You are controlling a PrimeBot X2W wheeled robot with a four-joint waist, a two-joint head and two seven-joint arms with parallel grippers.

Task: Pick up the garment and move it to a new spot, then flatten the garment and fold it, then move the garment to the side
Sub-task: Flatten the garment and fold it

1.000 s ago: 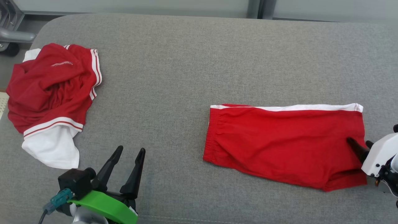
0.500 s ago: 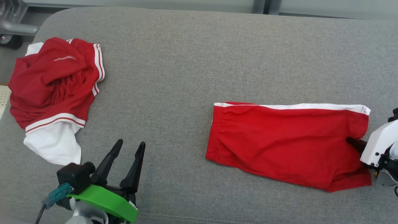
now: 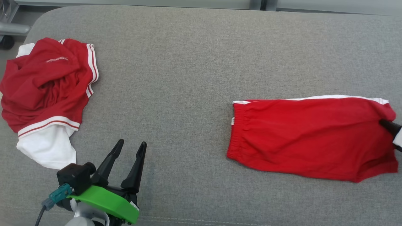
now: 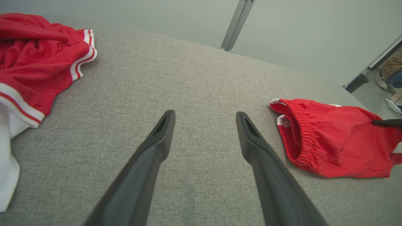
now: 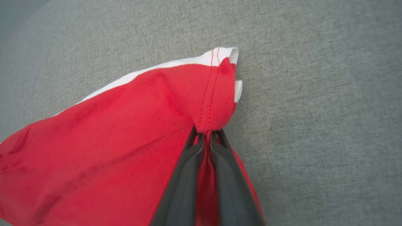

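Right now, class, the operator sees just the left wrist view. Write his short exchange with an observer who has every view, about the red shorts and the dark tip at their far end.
Operator: Is the right pincer actually holding the red shorts?
Observer: Yes. The right wrist view shows it shut on the stitched leg hem, with cloth bunched between its fingers.
Operator: How do the shorts lie overall?
Observer: In the head view they stretch lengthwise on the grey cushion, with a white stripe along their far edge and the waistband on the side of the left pincer.
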